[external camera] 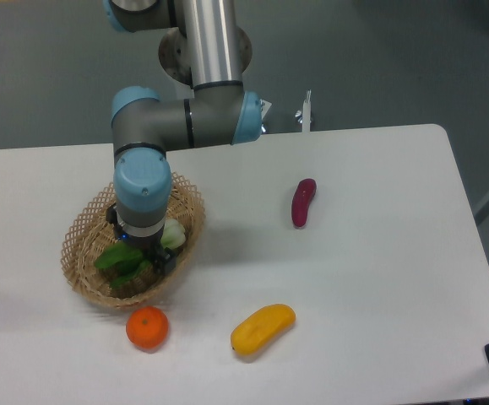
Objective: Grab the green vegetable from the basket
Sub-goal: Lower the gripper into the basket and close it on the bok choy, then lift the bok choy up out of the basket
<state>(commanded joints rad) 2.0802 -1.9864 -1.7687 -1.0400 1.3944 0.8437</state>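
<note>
The green vegetable [126,261], a small bok choy with dark green leaves and a pale stalk base [173,234], lies inside the oval tan wicker basket [84,232] at the left of the table. My gripper [147,257] reaches straight down into the basket over the bok choy. The arm's wrist hides most of the fingers; a dark fingertip shows against the leaves. The fingers are still apart, not shut on the vegetable.
An orange [147,328] sits just in front of the basket. A yellow fruit [263,328] lies at front centre. A purple-red oblong vegetable [303,202] lies to the right of the arm. The white table ends at the right [472,253].
</note>
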